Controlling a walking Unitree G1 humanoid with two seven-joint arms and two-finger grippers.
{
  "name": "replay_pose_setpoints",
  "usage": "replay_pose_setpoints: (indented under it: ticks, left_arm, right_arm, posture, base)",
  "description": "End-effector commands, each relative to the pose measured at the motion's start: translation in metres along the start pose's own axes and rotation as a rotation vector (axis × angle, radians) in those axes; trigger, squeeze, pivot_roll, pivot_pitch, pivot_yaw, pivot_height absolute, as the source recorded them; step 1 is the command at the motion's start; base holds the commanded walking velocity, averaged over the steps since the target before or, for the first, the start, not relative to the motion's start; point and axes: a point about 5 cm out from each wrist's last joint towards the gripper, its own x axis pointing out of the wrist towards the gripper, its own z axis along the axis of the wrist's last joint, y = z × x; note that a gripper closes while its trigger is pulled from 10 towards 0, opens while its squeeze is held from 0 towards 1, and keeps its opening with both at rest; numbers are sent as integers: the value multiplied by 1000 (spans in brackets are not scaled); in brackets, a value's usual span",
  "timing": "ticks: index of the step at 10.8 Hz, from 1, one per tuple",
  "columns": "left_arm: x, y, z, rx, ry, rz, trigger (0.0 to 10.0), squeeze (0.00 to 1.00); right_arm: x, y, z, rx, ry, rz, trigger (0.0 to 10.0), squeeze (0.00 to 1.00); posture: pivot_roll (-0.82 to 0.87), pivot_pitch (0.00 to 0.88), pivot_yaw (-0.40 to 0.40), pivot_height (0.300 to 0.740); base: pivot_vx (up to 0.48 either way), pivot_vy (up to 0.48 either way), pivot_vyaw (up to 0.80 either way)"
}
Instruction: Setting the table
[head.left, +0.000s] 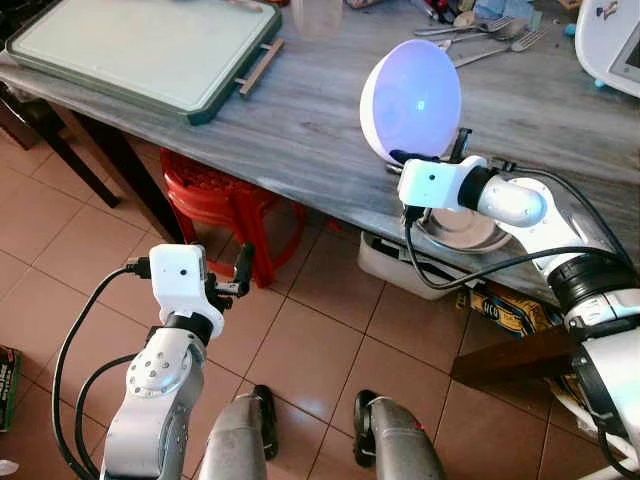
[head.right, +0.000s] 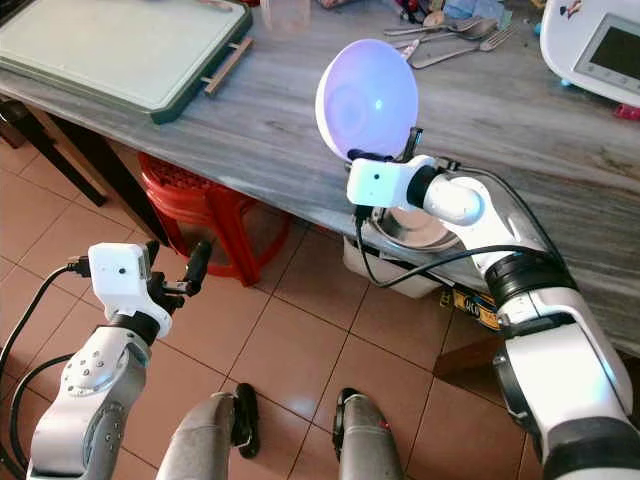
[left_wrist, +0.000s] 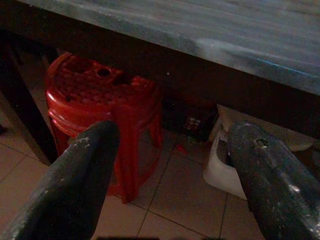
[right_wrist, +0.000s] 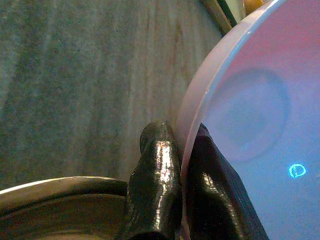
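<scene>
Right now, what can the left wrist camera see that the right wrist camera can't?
Left wrist view: a red stool under the table, floor tiles, a white tub, and the left gripper open and holding nothing.

Right wrist view: the right gripper pinching the rim of a white bowl, one finger each side, with a metal dish below it.

Both: the grey table, seen from in front of its edge on the left and from above on the right.

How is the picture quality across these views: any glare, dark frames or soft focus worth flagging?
Left eye view: sharp and evenly lit, with a bright glare spot inside the white bowl held by the right gripper. Left wrist view: dim and shaded below the table, its left gripper fingers blurred. Right wrist view: bowl rim close and soft, with a small blue reflection.
</scene>
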Motion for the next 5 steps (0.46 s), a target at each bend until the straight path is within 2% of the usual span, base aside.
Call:
replay_pose_setpoints:
  ticks: [1,2,3,4,5]
  left_arm:
    - [-2,0,-2,8,14,10,10000,0]
    - [-2,0,-2,8,15,10,10000,0]
    - [-2,0,-2,8,15,11,10000,0]
    - [-2,0,-2,9,16,11,10000,0]
    - [-2,0,-2,9,16,11,10000,0]
  right_arm:
    - [-2,-2,-3,-17,13,12,10000,0]
    - [-2,-1,-5,-14,15,15,10000,4]
    - [-2,-1,-6,-12,16,18,10000,408]
    - [-3,-2,-7,-14,23,17,10000,996]
    - [-4,-3,-9,-23,33,18,10000,984]
  posture:
    - [17,278,12,740]
    - [17,277,11,740]
    - [17,277,11,740]
    - [17,274,11,740]
    - [15,274,11,740]
  base:
    - [0,0,0]
    - [0,0,0]
    - [0,0,0]
    - [0,0,0]
    - [0,0,0]
